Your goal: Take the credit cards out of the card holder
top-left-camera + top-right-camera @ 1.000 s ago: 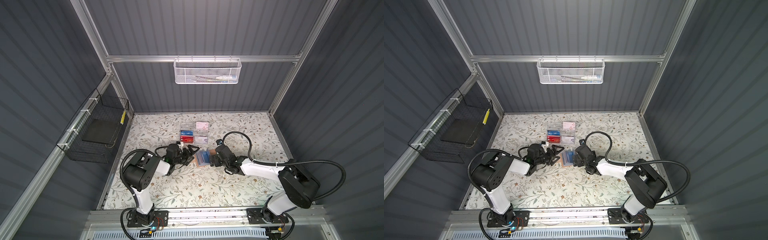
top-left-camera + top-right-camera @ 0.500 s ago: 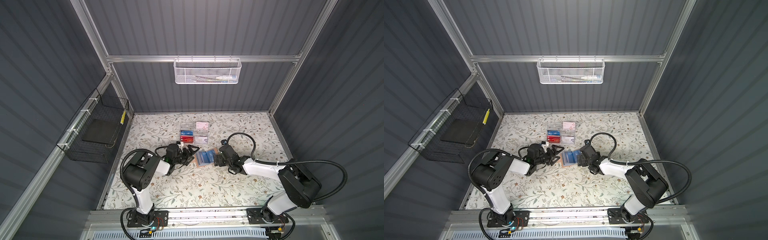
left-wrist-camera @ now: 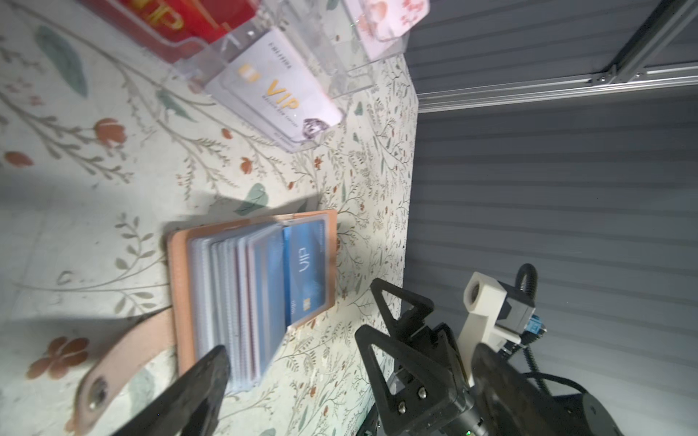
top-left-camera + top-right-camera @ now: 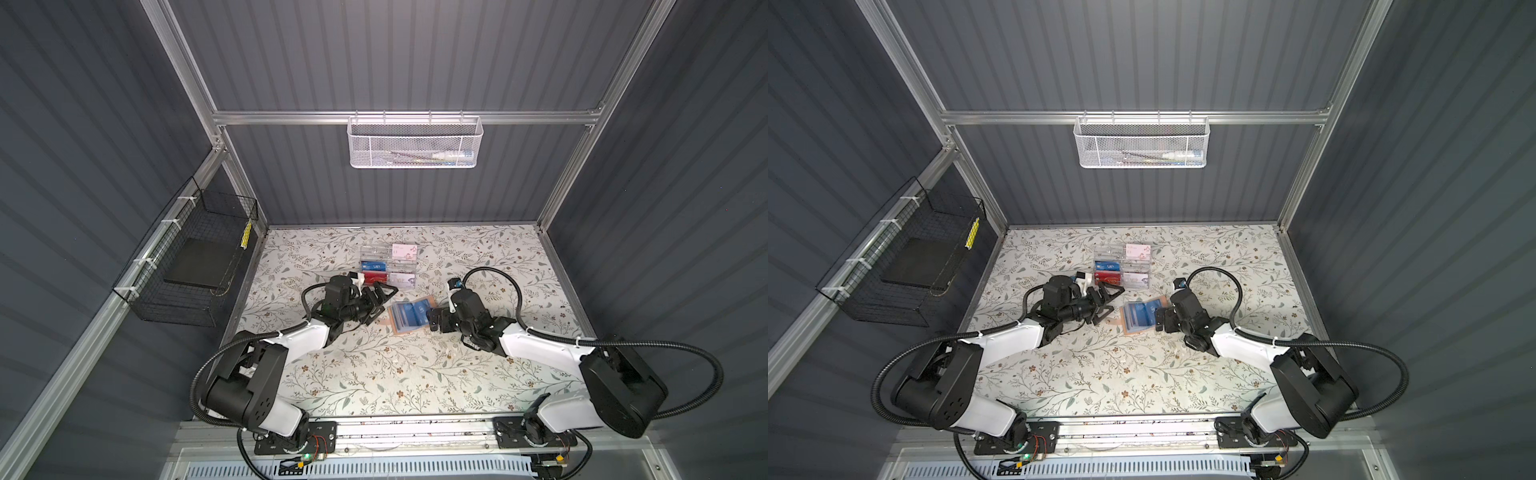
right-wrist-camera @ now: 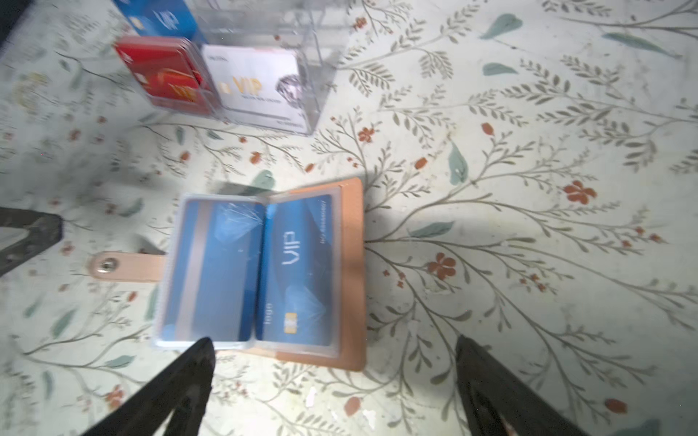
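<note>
left gripper point(image 4: 380, 301), right gripper point(image 5: 332, 341): both gaping wide, holding nothing | risk: unpinned card holder point(image 5: 351, 264) sliding as credit cards point(image 5: 298, 264) stick

**Clearances about the open card holder point(image 4: 409, 316).** The left gripper point(image 4: 384, 303) and the right gripper point(image 4: 432, 320), both with jaws spread, flank it closely, leaving only narrow gaps on those two sides. The holder's snap strap point(image 5: 124, 266) lies in the gap on the left gripper's side. Toward the back wall, the clear acrylic card box point(image 4: 388, 266) stands near, with a strip of floral mat point(image 4: 415, 374) between. The box also stands just beside the left gripper, closing that corner; contact cannot be told. The side toward the arm bases opens onto broad bare mat. From above, the fanned sleeve pages point(image 3: 226, 302) lie uncovered.
</note>
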Controlling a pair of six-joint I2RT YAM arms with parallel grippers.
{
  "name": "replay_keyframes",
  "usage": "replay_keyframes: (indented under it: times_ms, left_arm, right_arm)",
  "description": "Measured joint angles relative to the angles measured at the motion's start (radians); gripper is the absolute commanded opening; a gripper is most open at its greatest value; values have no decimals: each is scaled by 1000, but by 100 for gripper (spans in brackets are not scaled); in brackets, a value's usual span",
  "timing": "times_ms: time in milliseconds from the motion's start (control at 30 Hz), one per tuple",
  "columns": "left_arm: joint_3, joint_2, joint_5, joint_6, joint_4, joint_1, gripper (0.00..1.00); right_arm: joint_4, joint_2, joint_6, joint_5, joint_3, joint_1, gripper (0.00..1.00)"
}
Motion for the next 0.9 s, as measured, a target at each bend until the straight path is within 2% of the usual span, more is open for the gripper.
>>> replay_keyframes:
  times_ms: [167, 433, 733, 900]
  left_arm:
    - [107, 29, -8, -8, -23, -66, 100]
    - [229, 214, -18, -58, 9, -171, 100]
    - [219, 348, -35, -112, 80, -169, 100]
    - [182, 372, -39, -130, 139, -152, 100]
  right_arm:
    - [56, -40, 27, -115, -17, -30, 99]
    - [139, -42, 79, -232, -83, -42, 99]
    - [238, 18, 117, -311, -114, -48, 99]
    - [290, 64, 129, -337, -114, -48, 99]
